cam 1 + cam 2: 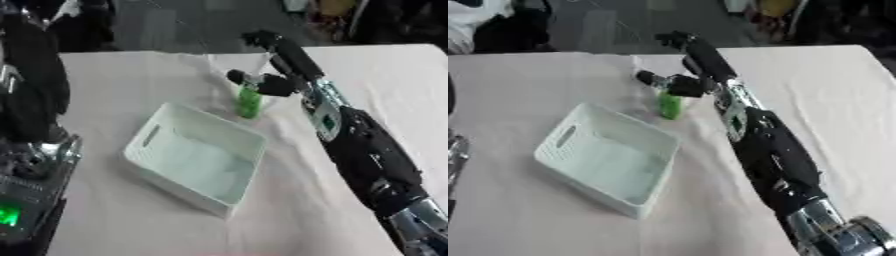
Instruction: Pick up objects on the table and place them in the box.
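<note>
Box [194, 155] beside green object [249, 102]

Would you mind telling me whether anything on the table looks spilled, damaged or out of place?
Nothing stands out. The white plastic box sits askew to the table edges but upright, and looks empty. The small green bottle-like object stands upright beyond it at the right hand. The white tablecloth shows only creases.
</note>
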Controlling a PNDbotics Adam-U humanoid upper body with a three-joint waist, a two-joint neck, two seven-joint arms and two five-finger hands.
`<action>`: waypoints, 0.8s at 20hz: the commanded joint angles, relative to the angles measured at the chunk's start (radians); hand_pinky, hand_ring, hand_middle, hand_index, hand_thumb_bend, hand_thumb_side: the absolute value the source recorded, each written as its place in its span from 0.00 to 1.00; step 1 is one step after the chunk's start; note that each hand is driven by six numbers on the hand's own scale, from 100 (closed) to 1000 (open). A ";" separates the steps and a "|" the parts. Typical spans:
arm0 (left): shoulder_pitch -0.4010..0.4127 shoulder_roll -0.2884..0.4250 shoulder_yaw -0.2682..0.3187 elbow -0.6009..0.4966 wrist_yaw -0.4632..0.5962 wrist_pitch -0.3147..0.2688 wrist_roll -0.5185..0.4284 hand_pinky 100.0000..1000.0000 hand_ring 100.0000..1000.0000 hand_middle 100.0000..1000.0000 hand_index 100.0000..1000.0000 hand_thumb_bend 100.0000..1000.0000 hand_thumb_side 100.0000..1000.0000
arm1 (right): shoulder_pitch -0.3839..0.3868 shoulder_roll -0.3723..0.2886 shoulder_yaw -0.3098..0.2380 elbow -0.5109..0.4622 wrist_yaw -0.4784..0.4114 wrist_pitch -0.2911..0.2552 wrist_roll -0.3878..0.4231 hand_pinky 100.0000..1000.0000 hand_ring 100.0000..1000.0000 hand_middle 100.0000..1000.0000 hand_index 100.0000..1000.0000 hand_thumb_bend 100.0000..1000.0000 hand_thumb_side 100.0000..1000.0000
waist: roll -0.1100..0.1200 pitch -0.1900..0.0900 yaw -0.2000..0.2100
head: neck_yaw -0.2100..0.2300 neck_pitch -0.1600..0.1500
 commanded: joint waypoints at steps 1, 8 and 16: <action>-0.017 0.000 0.006 -0.015 -0.003 0.000 0.002 0.47 0.64 0.79 0.76 0.23 1.00 | -0.017 -0.004 -0.010 0.003 -0.022 -0.002 0.005 0.74 0.72 0.69 0.90 0.71 1.00 | 0.002 -0.022 0.003 | -0.003 -0.012; -0.019 -0.002 0.006 -0.015 -0.003 -0.001 0.002 0.47 0.64 0.79 0.76 0.23 1.00 | -0.010 -0.001 -0.011 0.019 -0.030 -0.003 0.010 0.72 0.70 0.68 0.89 0.70 1.00 | 0.002 -0.020 0.005 | -0.001 -0.018; -0.022 -0.005 0.004 -0.015 -0.001 -0.002 0.001 0.47 0.64 0.79 0.76 0.23 1.00 | -0.008 0.002 -0.015 0.044 0.011 0.002 0.002 0.70 0.68 0.68 0.89 0.68 1.00 | 0.004 -0.016 0.010 | -0.005 -0.016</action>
